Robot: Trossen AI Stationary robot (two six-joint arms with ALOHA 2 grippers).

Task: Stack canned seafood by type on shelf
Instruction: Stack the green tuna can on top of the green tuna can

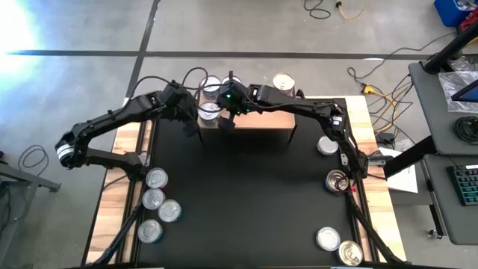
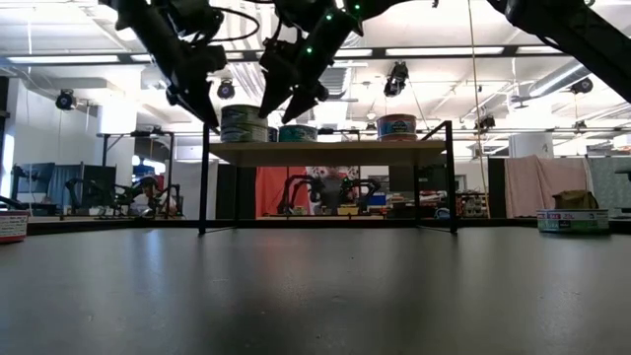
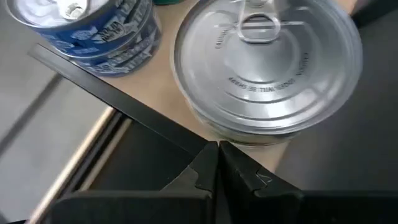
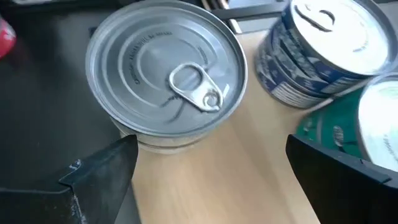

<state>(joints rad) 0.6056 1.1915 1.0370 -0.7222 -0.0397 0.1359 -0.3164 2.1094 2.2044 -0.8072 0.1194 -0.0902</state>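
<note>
The shelf (image 1: 258,119) stands at the table's far side and carries several tins. A silver-topped tin (image 3: 267,62) sits at its left end, seemingly on top of another, with a blue-labelled tin (image 3: 93,31) behind it. My left gripper (image 3: 217,163) is shut, slanting down, its tips just off the shelf's left end beside the silver-topped tin (image 2: 245,123). My right gripper (image 4: 211,149) hangs open above the shelf, one finger on either side of bare wood in front of that tin (image 4: 168,68), clear of it. Beside it stand a blue tin (image 4: 323,50) and a green-labelled tin (image 4: 367,124). My left gripper has its shut fingertips (image 3: 219,149) close to the lower side wall of the silver-topped tin (image 3: 249,134), coming from the table's left and slanting down. Whether they touch it, I cannot tell.
Several loose tins lie on the table's near left (image 1: 155,178) and along the right edge (image 1: 327,146), with two more at the near right (image 1: 328,238). A black mat (image 1: 246,194) covers the middle of the table. One more tin (image 1: 282,81) stands on the shelf's far right.
</note>
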